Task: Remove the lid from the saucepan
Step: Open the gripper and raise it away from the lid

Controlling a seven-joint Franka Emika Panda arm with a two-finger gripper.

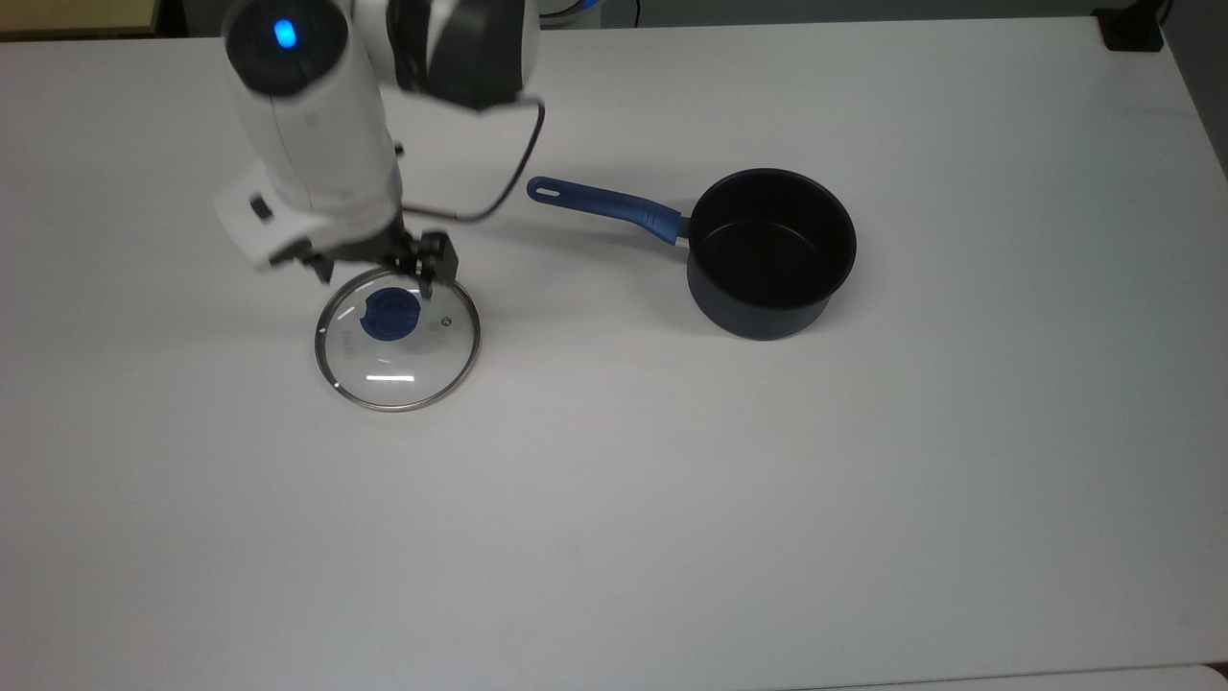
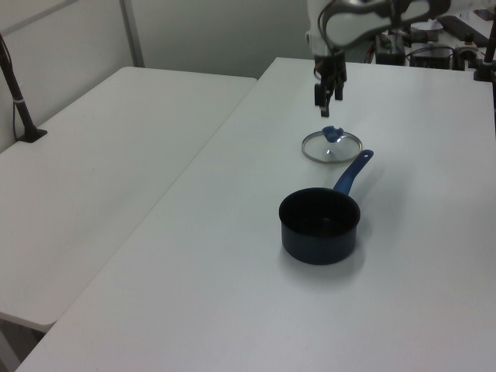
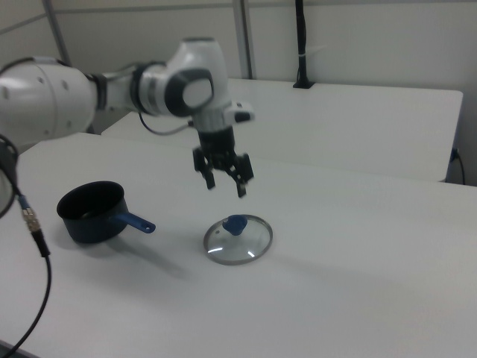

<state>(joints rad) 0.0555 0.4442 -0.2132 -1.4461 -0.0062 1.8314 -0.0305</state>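
Observation:
The lid (image 1: 414, 361) lies flat on the white table, its blue knob (image 1: 389, 315) up; it also shows in the left view (image 2: 332, 146) and the right view (image 3: 238, 240). My gripper (image 1: 374, 272) hangs open in the air above the knob, holding nothing; its spread fingers are plain in the right view (image 3: 226, 185) and it is well clear of the lid in the left view (image 2: 328, 101). The saucepan (image 1: 770, 251) stands uncovered at the top view's right, its blue handle (image 1: 604, 203) pointing toward the lid. It appears too in the left view (image 2: 319, 225) and right view (image 3: 92, 211).
The white table (image 1: 672, 528) is wide and bare around both items. A second white table (image 2: 93, 178) adjoins at the left view's left, with a black post (image 2: 15, 85) on it. A thin cable (image 1: 499, 192) loops from the wrist.

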